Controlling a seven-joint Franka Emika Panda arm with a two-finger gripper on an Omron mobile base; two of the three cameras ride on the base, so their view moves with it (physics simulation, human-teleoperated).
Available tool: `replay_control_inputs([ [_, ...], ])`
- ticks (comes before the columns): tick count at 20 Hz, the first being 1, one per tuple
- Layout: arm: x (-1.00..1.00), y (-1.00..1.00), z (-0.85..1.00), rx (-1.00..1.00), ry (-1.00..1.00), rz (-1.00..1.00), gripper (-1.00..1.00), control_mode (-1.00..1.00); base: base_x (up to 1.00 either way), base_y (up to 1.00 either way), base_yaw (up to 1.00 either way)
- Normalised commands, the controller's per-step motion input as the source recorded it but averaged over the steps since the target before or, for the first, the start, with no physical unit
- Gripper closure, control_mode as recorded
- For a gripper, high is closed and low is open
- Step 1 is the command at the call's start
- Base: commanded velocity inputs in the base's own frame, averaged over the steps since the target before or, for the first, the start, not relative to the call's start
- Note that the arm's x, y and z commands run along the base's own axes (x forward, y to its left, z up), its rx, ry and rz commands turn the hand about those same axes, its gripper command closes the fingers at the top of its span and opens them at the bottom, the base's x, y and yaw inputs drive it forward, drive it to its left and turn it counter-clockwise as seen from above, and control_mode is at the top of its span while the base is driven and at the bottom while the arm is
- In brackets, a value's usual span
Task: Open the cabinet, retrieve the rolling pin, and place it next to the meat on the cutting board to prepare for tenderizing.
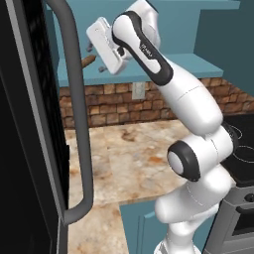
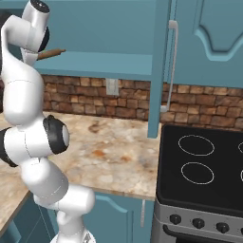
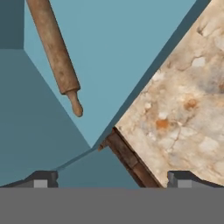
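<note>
Rolling pin (image 3: 56,52) top cut off

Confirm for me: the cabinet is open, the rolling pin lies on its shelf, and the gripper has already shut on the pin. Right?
Not quite. The cabinet is open and the rolling pin lies on the shelf, but the gripper is open and clear of the pin, as the hand view shows.

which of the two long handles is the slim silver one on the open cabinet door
The thin bar handle on the swung-out teal door; the thick grey handle belongs to the black appliance.
</note>
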Motion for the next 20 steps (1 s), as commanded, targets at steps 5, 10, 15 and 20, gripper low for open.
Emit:
replay_control_inputs([
  [5,0.03,-0.03,0.00,-0.03,-0.06,-0.01,-1.00,-1.00,0.00,0.00,0.00],
  [10,-0.27,-0.12,0.00,0.00,-0.09,-0.04,-1.00,-1.00,0.00,0.00,0.00],
  [15,-0.13,-0.04,-0.01,0.00,-0.04,-0.04,-1.00,-1.00,0.00,0.00,0.00],
  [20,0.00,0.00,-0.03,-0.01,-0.01,-0.04,-1.00,-1.00,0.00,0.00,0.00],
])
